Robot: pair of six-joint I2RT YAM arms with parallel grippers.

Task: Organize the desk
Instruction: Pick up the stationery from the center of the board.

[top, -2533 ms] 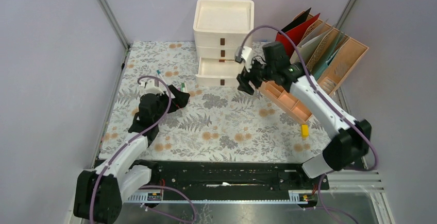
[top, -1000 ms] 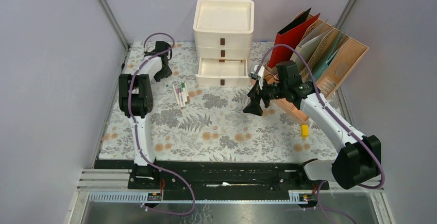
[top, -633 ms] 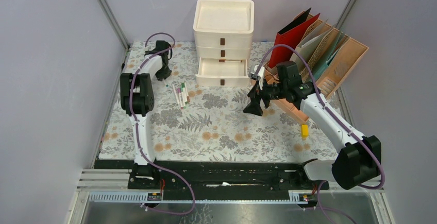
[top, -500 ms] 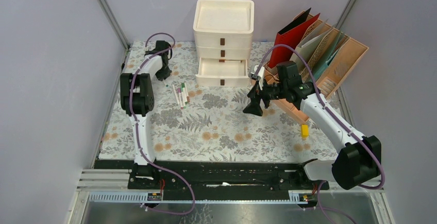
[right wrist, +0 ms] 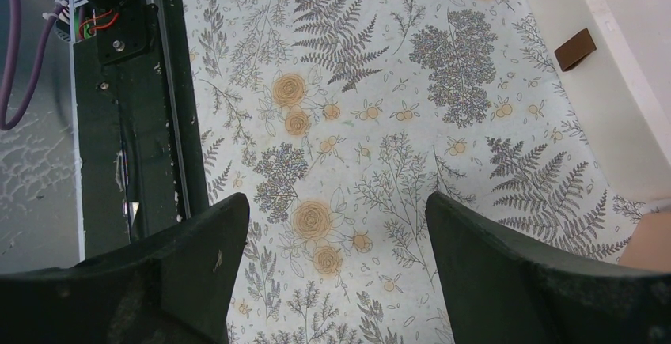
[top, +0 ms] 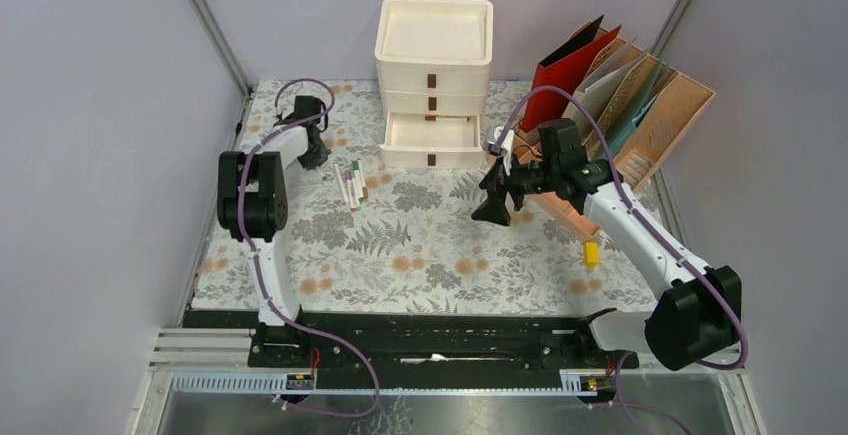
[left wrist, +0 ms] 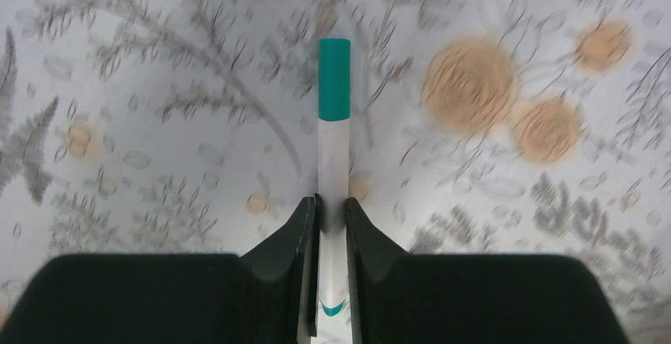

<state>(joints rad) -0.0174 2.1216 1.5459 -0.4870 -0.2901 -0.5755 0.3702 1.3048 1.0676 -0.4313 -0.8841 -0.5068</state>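
Observation:
The desk is a fern-and-flower cloth framed by metal rails. At its far left corner my left gripper reaches low over the cloth. The left wrist view shows that gripper shut on a white marker with a teal cap, the cap pointing away over the desk. A few more markers lie side by side just right of it. Near the desk's middle right, my right gripper hovers open; between its wide jaws only the desk shows.
A white drawer unit stands at the back centre, its lower drawer pulled out a little. A tan file rack with folders leans at the back right, a pink tray in front. A small yellow piece lies at the right.
The left gripper's jaws have closed onto the teal-capped marker, and the left arm's elbow has swung a little left. The right arm has moved a little.

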